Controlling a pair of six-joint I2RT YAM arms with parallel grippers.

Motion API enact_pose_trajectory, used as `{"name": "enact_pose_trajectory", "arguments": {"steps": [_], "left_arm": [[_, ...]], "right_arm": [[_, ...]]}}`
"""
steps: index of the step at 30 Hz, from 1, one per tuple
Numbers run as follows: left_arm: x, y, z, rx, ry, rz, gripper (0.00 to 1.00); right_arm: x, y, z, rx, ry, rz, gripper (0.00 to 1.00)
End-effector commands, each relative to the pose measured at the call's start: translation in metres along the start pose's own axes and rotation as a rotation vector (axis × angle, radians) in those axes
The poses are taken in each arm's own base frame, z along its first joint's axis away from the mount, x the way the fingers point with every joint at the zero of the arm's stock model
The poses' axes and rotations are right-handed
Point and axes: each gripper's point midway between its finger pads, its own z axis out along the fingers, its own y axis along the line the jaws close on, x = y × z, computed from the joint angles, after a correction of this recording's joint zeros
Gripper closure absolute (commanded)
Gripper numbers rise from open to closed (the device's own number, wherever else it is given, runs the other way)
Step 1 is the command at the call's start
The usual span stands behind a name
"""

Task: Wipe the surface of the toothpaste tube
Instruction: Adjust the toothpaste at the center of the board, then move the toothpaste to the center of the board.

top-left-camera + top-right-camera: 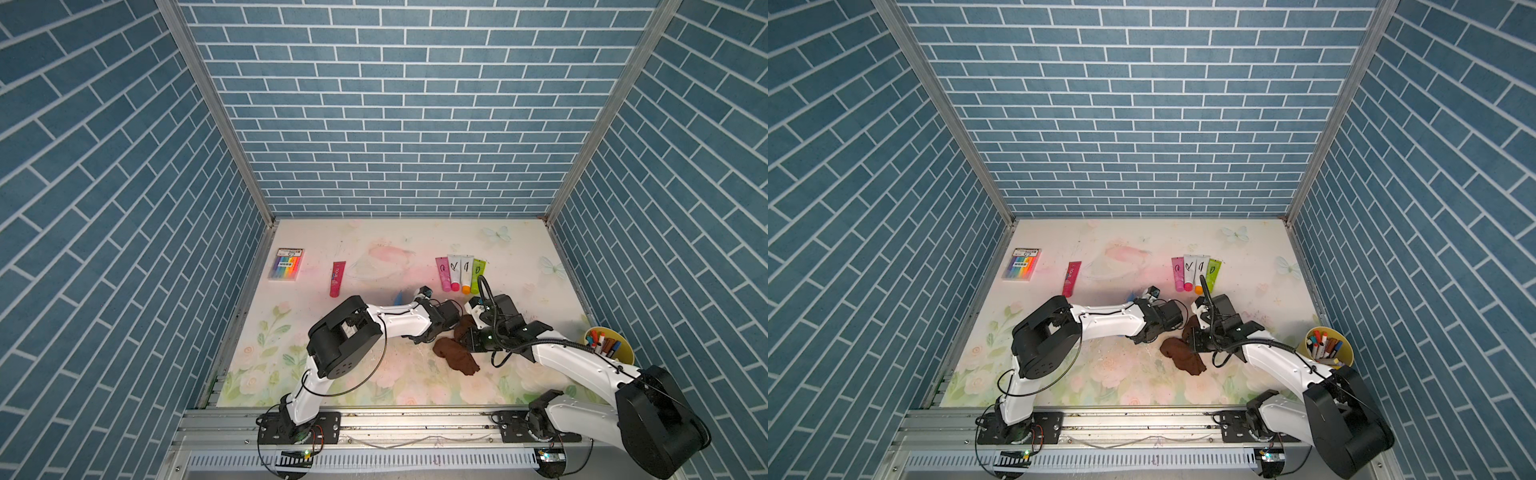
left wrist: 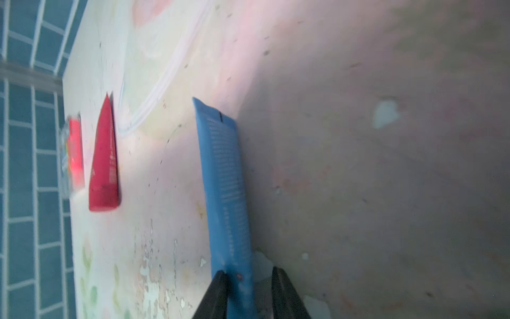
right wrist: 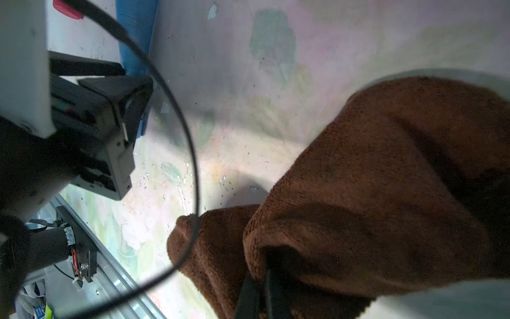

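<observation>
The toothpaste tube (image 2: 225,176), blue, lies on the desk (image 1: 332,374) around its middle, under the left arm's wrist. In a top view only a blue tip (image 1: 399,297) shows past the arm. Its cap end sits between the left jaws, which stand spread. One finger (image 2: 218,290) touches the tube's side and the other stands just apart from it. Just right of there, the right jaws are pressed together on a brown cloth (image 1: 455,355), which bunches and drapes down onto the desk. At the near right edge stands a yellow cup (image 1: 625,357) of markers. Farther back lie a red tube (image 1: 337,278) and a pack of markers (image 1: 288,264) on the left. A row of four tubes (image 1: 467,272) lies on the right.
</observation>
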Motion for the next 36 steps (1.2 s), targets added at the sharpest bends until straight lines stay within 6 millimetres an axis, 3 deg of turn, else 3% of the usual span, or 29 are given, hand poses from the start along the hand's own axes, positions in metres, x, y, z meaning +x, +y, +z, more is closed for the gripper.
{"name": "enact_pose_trajectory", "arguments": {"steps": [1,6,13,17,21,28,36], "left_arm": [[0.007,-0.021,-0.004,0.037,0.018,0.035,0.55],[-0.01,-0.026,-0.028,0.074,-0.06,-0.007,0.52],[-0.03,0.016,-0.064,0.199,-0.205,-0.179,0.47],[-0.02,0.033,-0.06,0.41,-0.225,-0.305,0.37],[-0.002,0.046,-0.048,0.519,-0.25,-0.364,0.36],[0.024,0.033,-0.022,0.621,-0.214,-0.351,0.35],[0.033,0.019,-0.005,0.664,-0.188,-0.32,0.36]], "right_arm": [[0.0,0.0,0.001,-0.008,0.002,-0.025,1.0],[0.001,0.0,0.002,-0.008,0.004,-0.025,1.0],[0.0,0.001,0.001,-0.011,0.001,-0.027,1.0],[0.0,0.001,-0.001,-0.011,-0.004,-0.027,1.0],[0.001,0.001,0.0,-0.011,-0.002,-0.029,1.0],[0.001,0.001,0.001,-0.01,0.002,-0.027,1.0],[0.001,0.0,0.004,-0.006,0.013,-0.021,1.0]]}}
